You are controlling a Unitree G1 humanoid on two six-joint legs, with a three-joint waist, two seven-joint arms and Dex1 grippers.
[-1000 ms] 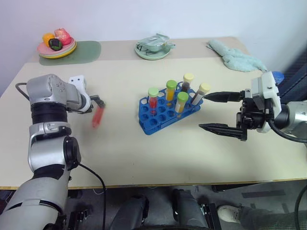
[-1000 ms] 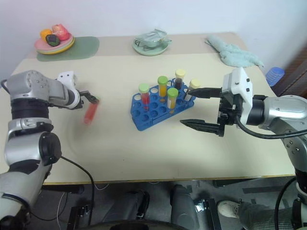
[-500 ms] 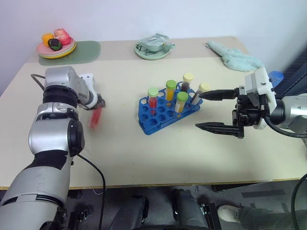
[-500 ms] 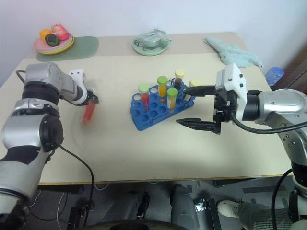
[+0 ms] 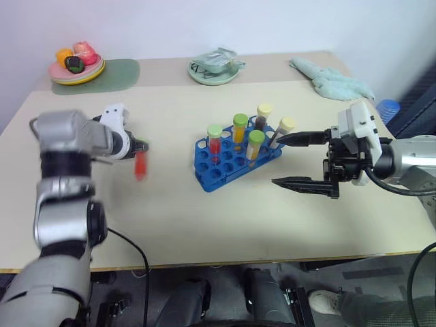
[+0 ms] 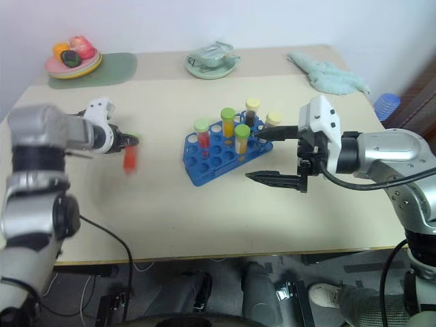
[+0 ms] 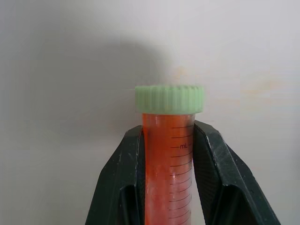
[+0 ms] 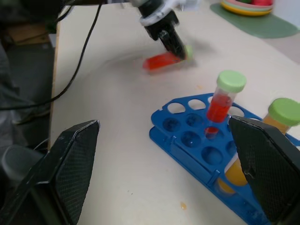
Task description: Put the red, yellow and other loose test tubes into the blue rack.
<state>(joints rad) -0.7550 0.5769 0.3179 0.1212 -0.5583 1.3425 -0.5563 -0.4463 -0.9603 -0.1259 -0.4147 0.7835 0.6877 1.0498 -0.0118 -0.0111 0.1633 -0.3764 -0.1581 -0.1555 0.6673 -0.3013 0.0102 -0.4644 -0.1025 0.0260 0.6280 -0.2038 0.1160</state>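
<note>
Red tube [image 7: 168, 159] is clamped just below its pale green cap [image 7: 169, 97] by the left gripper [image 5: 138, 148], at nine o'clock from the blue rack [image 5: 235, 158], well apart. At the rack's three o'clock, the right gripper [image 5: 294, 161] is held wide apart and empty.

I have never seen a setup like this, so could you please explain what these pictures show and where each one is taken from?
It is a humanoid robot with two arms. Two pictures come from cameras on its head, looking down at a table; two come from cameras on its wrists. The left gripper is shut on a red test tube with a pale green cap. The right gripper is open beside the blue rack, which holds five capped tubes. Farther back lie a plate of fruit, a green dish and a cloth.
</note>
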